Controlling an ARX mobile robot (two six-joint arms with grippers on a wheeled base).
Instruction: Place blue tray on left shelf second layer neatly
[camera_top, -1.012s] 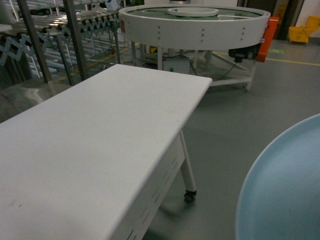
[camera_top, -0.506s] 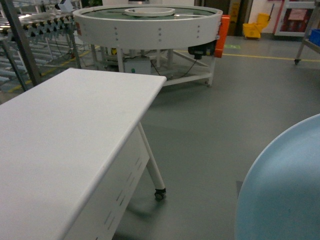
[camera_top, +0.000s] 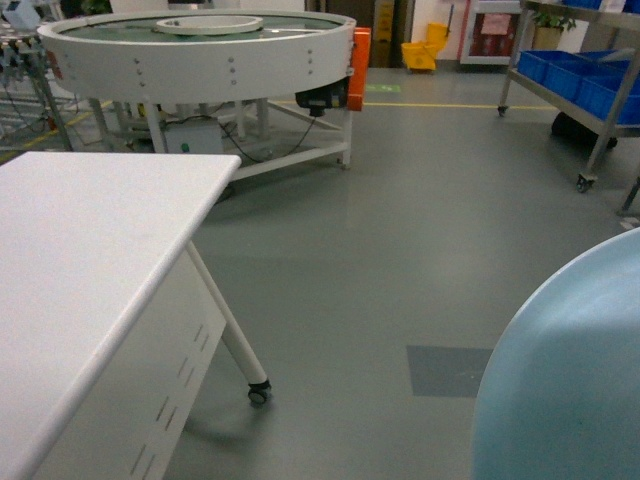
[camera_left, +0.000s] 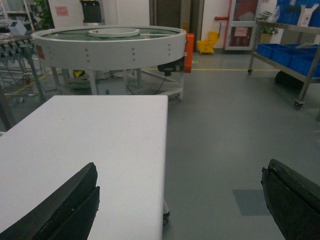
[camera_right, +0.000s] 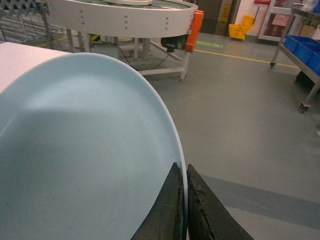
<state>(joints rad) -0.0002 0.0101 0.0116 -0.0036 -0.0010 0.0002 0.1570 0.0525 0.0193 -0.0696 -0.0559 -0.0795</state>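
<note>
Right end effector (camera_right: 182, 200) pinches blue tray (camera_right: 75, 150) rim.

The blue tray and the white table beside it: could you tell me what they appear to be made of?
The blue tray: probably glossy plastic or melamine, given its smooth pale surface and soft sheen. The white table: matte top, likely laminate; the slotted side panel looks like painted metal.

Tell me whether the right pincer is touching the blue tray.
Touching. The right wrist view shows the right pincer with its two dark fingers closed on the blue tray, one on each side of the rim.
</note>
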